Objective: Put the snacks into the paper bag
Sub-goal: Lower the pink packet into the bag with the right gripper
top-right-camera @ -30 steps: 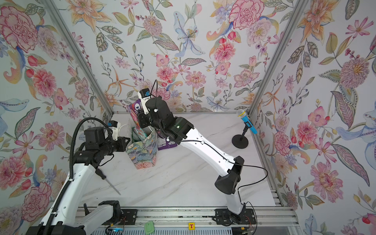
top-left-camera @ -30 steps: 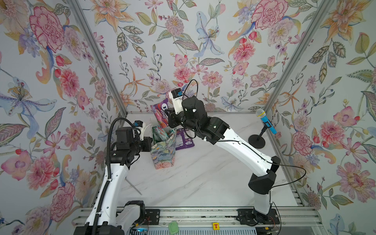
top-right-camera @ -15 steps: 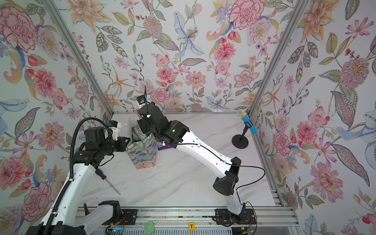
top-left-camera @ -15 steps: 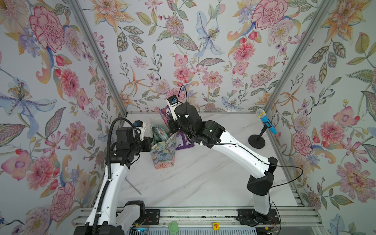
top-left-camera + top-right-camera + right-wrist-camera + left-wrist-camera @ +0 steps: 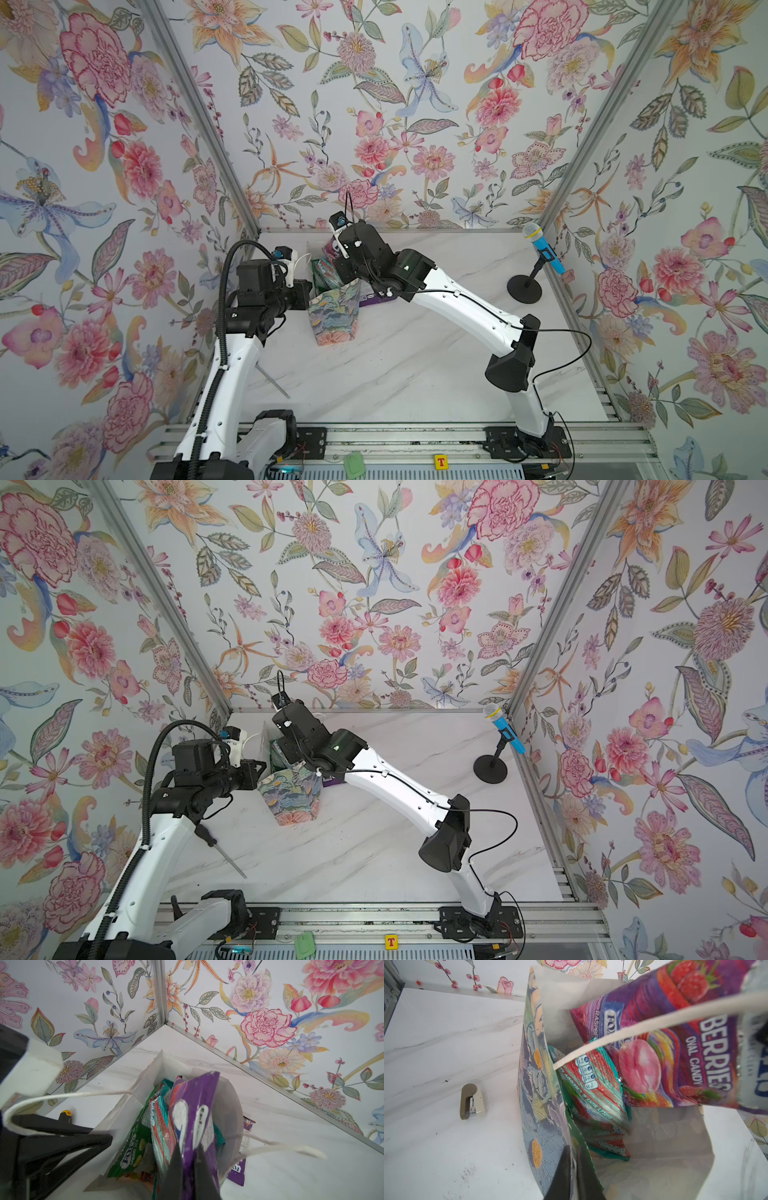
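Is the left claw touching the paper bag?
Touching. The left wrist view shows the left gripper shut on the paper bag, its wall pinched between the jaws.

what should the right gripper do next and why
Probably lower a little, then open. The right gripper is shut on the purple berries pouch, which hangs in the mouth of the paper bag above other pouches, while the left gripper pinches the rim, holding it open.

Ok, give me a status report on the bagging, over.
Left gripper shut on bag rim. Right gripper shut on purple pouch, at the bag mouth. Cord handle crosses the mouth. Another pouch lies outside, beside the bag.
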